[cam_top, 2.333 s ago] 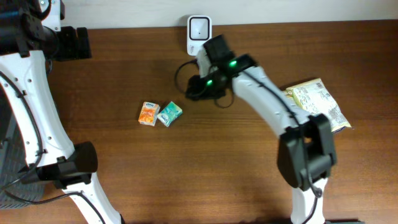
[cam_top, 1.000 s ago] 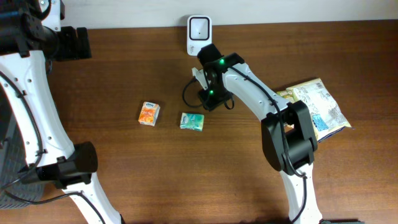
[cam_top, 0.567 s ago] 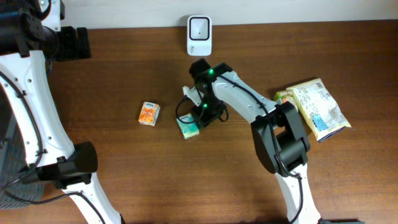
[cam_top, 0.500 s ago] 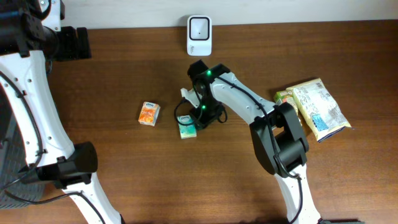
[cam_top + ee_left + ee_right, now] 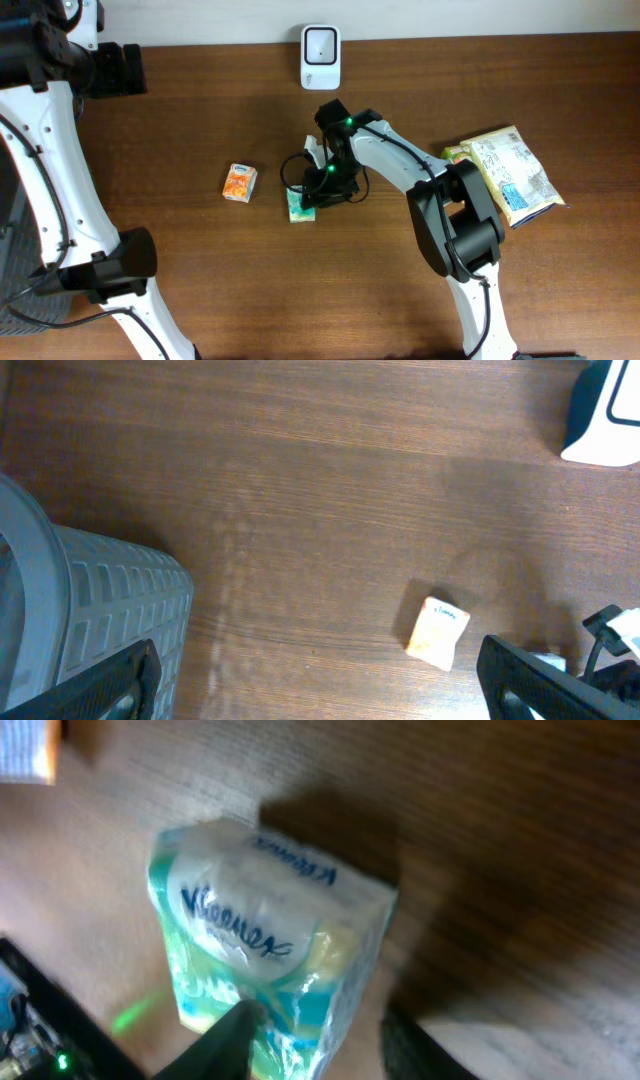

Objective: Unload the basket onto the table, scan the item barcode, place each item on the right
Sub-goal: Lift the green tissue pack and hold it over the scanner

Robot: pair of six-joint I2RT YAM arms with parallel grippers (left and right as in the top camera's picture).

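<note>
Tissue pack [image 5: 262,935] at worktop [image 5: 400,290] middle, one end between my right jaws; can't tell if clamped. Left jaws spread wide.

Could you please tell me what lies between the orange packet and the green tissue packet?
Nothing lies there. In the overhead view, only a bare stretch of the wooden table separates the orange packet from the green tissue packet.

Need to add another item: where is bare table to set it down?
Bare: the front of the table, between left arm and right arm, and the back stretch from left arm to scanner. Crowded: the middle, where the right gripper sits at the green pack beside the orange pack, and the right edge with the snack bags.
</note>
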